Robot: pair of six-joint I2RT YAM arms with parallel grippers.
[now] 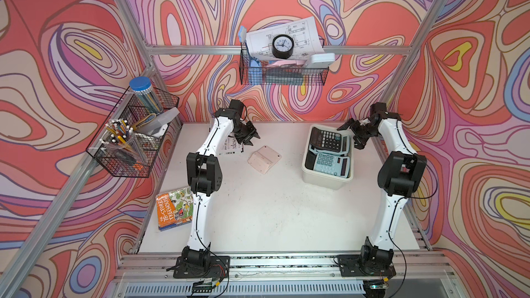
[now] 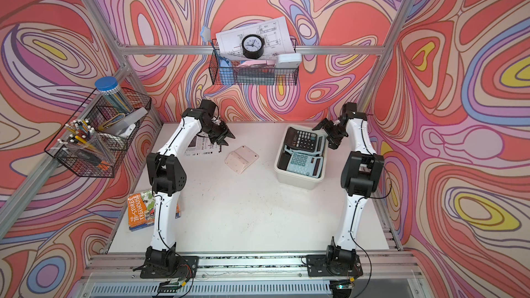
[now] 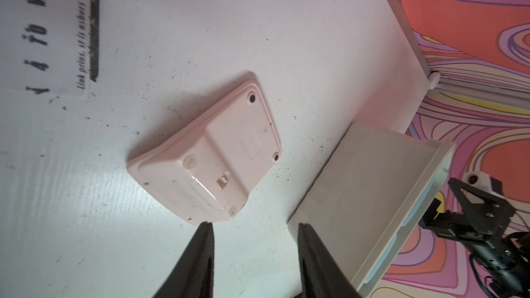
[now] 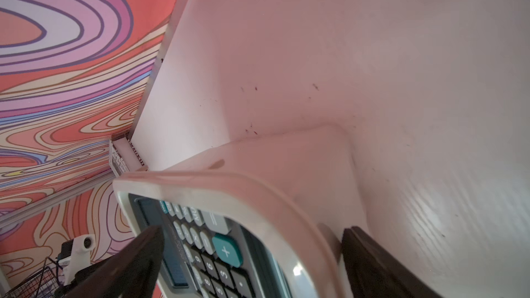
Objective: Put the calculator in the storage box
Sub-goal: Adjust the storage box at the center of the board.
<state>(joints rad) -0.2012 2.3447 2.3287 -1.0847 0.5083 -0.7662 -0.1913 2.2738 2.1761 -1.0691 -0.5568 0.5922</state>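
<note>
The right gripper point(image 1: 349, 137) has its jaws spread wide and holds nothing. It hangs over the far corner of the storage box point(image 1: 324, 183): in the right wrist view one finger is above the box and the other is outside its rim. Just beside it a black calculator point(image 1: 327, 139) lies keys up in the far part of the box, resting on the others. A blue-grey calculator point(image 1: 329, 163) lies nearer the front.

The left gripper point(image 1: 253, 139) is partly spread with nothing between its fingers. It hovers near a pink calculator point(image 1: 264, 159), which lies face down on the white table point(image 1: 272, 210), apart from the box. A newspaper point(image 1: 232, 147) lies under this arm.
</note>
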